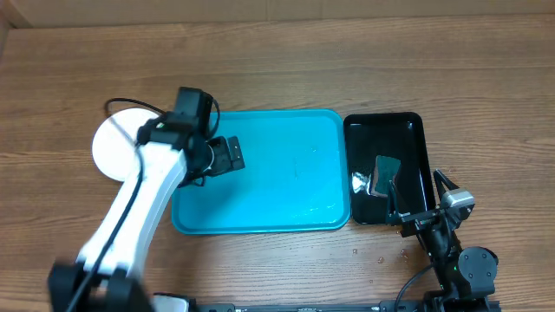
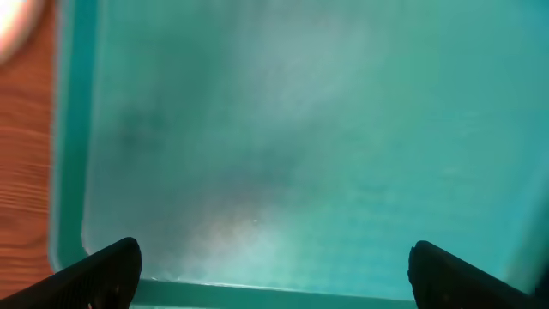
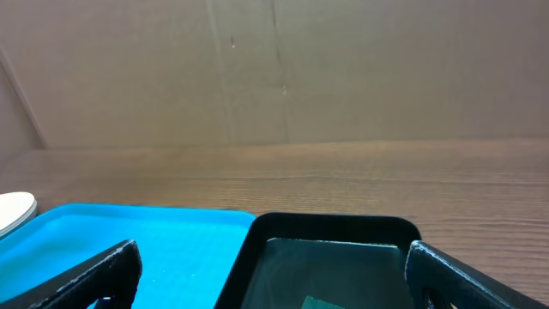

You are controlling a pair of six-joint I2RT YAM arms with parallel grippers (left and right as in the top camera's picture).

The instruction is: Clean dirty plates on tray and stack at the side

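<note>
Plates show only as one white disc [image 1: 114, 149] on the bench [image 1: 347, 69], just left of the tray [image 1: 286, 173] and partly under the left arm; whether others lie beneath it I cannot tell. The right wrist view catches its edge [image 3: 15, 210] at far left. The left gripper [image 1: 230, 154] hangs over the tray's left end, fingers [image 2: 107, 270] spread wide with nothing between them, bare turquoise floor [image 2: 300, 129] below. The tray carries no plates. Touching its right side is a black tray [image 1: 414, 130] holding a dark green pad [image 1: 384, 169]. The right gripper [image 1: 418, 195] sits at the black tray's near right corner, fingers [image 3: 94, 275] wide and empty, facing both trays.
</note>
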